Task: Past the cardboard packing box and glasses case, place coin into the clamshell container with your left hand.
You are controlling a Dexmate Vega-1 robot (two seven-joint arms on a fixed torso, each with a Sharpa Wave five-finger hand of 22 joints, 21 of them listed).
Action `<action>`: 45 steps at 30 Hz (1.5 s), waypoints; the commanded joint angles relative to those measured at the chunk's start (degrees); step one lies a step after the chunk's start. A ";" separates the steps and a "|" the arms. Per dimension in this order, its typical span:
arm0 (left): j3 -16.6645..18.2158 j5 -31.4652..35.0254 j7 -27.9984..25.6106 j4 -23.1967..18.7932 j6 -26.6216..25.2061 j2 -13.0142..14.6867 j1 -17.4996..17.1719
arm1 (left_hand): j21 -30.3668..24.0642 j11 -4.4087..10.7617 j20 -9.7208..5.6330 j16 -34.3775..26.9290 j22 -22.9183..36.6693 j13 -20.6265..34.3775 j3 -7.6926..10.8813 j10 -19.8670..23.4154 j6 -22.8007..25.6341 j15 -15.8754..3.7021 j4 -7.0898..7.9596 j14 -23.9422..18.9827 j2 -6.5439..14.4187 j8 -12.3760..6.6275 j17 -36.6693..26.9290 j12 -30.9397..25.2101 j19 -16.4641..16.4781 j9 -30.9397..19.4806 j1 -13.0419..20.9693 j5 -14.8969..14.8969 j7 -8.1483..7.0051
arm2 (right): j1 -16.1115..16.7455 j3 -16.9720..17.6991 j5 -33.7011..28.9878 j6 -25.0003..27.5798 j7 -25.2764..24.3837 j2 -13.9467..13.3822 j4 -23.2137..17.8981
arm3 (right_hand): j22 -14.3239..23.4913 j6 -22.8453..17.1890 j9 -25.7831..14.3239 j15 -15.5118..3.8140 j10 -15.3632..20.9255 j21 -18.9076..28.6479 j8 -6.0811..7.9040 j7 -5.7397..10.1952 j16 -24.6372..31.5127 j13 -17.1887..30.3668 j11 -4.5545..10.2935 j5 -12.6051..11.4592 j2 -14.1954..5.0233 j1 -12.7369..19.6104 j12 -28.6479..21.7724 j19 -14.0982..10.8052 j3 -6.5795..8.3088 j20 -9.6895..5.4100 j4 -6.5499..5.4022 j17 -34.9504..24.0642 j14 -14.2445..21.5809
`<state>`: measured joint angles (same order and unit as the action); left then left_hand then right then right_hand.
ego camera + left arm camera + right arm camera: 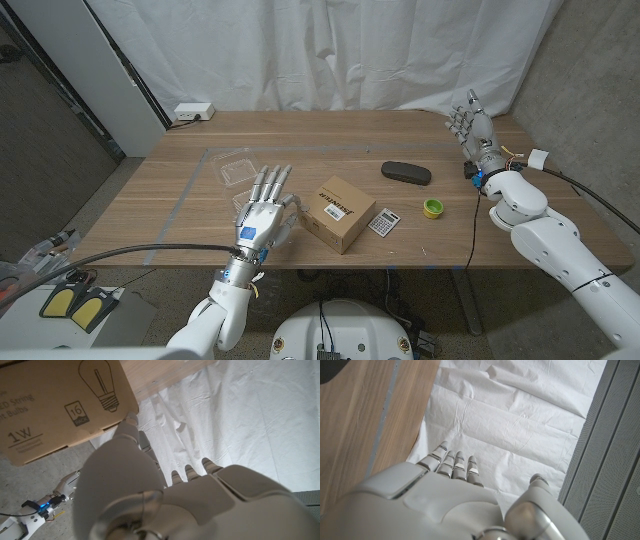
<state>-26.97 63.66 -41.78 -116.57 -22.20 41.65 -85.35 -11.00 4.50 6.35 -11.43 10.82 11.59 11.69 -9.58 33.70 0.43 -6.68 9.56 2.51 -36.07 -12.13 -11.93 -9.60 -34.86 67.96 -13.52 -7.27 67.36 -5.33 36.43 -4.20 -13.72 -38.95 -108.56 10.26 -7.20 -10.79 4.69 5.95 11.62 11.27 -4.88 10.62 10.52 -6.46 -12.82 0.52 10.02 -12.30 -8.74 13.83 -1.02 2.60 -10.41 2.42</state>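
One clamshell container (238,171) beyond left robot hand (262,212)

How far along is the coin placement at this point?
Nothing looks done yet. The left hand is raised with its fingers spread and nothing in them, beside the cardboard box. No coin can be made out on the table. Finding and lifting it, and carrying it to the clamshell container, are still ahead. The right hand is open, upright, off to the side.
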 commanded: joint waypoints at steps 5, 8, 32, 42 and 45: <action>-1.30 2.68 4.33 -1.18 -2.52 0.17 0.59 | 0.09 -0.60 0.05 0.30 0.11 0.33 -0.21 -2.49 -1.89 0.31 -0.29 2.34 0.52 -0.88 -0.36 0.44 -2.15 -1.11 0.30 -0.11 -0.01 | 0.19 0.30 0.26 0.16 0.22 -0.24 0.09 | 0.31 -0.44 -0.13 0.24 0.29 -0.07 0.14 0.08 0.11 0.22 -0.27 -0.19 -0.05 -0.23 -0.17 -0.31 -0.07 0.33 0.04 -0.15 0.23; -1.40 3.13 5.61 -1.65 -2.73 0.48 0.62 | 0.24 -0.93 0.19 0.57 0.12 0.33 -0.36 -3.24 -3.22 0.57 -0.35 3.45 0.33 -0.93 -0.34 0.61 -3.25 -1.49 0.30 -0.05 0.43 | 0.26 0.34 0.30 0.18 0.16 -0.24 0.03 | 0.31 -0.43 -0.13 0.25 0.35 -0.07 0.13 0.12 0.11 0.22 -0.41 -0.19 -0.06 -0.23 -0.19 -0.31 -0.09 0.33 0.05 -0.15 0.23; -1.19 3.14 8.29 -2.47 -3.23 0.32 0.49 | -0.15 -1.23 0.48 0.28 0.12 0.32 -0.75 -4.24 -3.87 0.79 -0.12 4.75 0.46 -2.60 -0.38 0.42 -4.85 -2.62 -0.04 0.02 0.43 | -0.57 0.03 0.47 0.02 0.65 0.03 0.89 | 0.31 -0.46 -0.14 0.30 0.47 -0.08 0.11 0.11 0.10 0.23 -0.39 -0.20 -0.16 -0.26 -0.19 -0.29 -0.22 0.36 0.13 -0.16 0.26; -1.59 3.01 8.79 -2.21 -3.45 -0.25 0.44 | -0.25 -0.87 0.51 0.12 0.12 0.31 -0.86 -3.86 -3.67 0.66 -0.01 4.84 0.60 -3.38 -0.39 0.15 -5.30 -3.00 -0.19 0.10 0.19 | -1.14 -0.22 0.53 -0.42 1.62 0.07 1.58 | 0.32 -0.40 -0.14 0.34 0.58 -0.08 0.08 0.18 0.11 0.24 -0.40 -0.21 -0.20 -0.26 -0.22 -0.27 -0.28 0.35 0.17 -0.16 0.29; -1.76 2.88 8.60 -2.02 -3.07 -0.27 0.65 | -0.25 -0.83 0.50 0.13 0.12 0.31 -0.89 -3.76 -3.75 0.65 0.01 4.94 0.62 -3.49 -0.39 0.10 -5.41 -3.07 -0.23 0.12 0.23 | -1.09 -0.20 0.39 -0.47 1.58 0.01 1.48 | 0.32 -0.41 -0.14 0.32 0.52 -0.08 0.08 0.18 0.12 0.24 -0.38 -0.21 -0.20 -0.26 -0.19 -0.28 -0.29 0.36 0.19 -0.16 0.31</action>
<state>-28.29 66.68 -33.61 -118.86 -25.47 41.72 -84.87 -11.05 3.69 6.65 -11.05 10.80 11.71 10.99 -9.98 29.52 0.96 -6.93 9.66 2.74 -39.22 -12.40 -11.49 -9.91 -37.77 67.72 -13.52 -7.18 66.62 -5.33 36.89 -4.14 -12.74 -38.99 -107.48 10.26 -7.19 -10.79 4.69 6.26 11.62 11.27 -4.89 10.62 10.52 -6.76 -12.82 0.52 10.02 -12.30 -8.74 13.68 -1.02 2.76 -10.41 2.42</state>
